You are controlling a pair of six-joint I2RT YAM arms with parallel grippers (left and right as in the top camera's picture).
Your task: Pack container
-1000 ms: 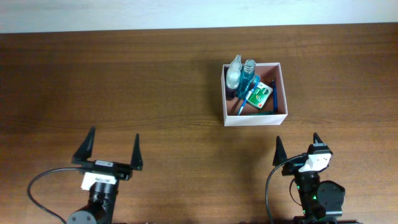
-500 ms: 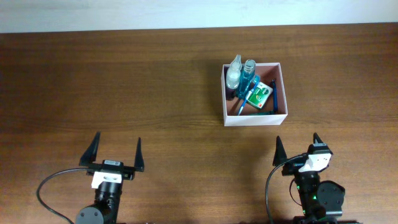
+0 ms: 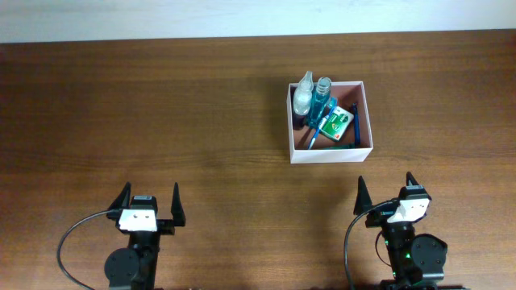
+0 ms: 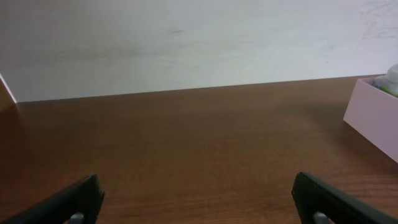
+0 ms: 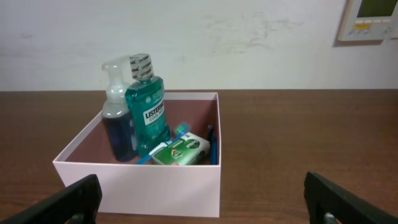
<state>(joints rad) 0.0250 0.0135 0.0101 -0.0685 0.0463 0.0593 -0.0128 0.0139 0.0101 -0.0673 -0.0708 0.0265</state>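
Container (image 4: 376, 118) partly beyond left-wrist frame

Left wrist: bare tabletop with a box corner at 3 o'clock

The left gripper (image 4: 198, 200) has its jaws spread wide, with one dark finger (image 4: 81, 198) poking in at 7 o'clock and the other at 5 o'clock, and only wood grain between them. The brown wooden table (image 4: 199, 137) fills the lower and middle part of the view and runs back to a plain white wall (image 4: 186, 43) at 12 o'clock. At 3 o'clock, cut by the frame edge, is a corner of the container (image 4: 372, 112), its outer wall pale and its base on the table, well apart from both fingers. A pale rounded top (image 4: 392, 76) shows above its rim, too cropped to identify.
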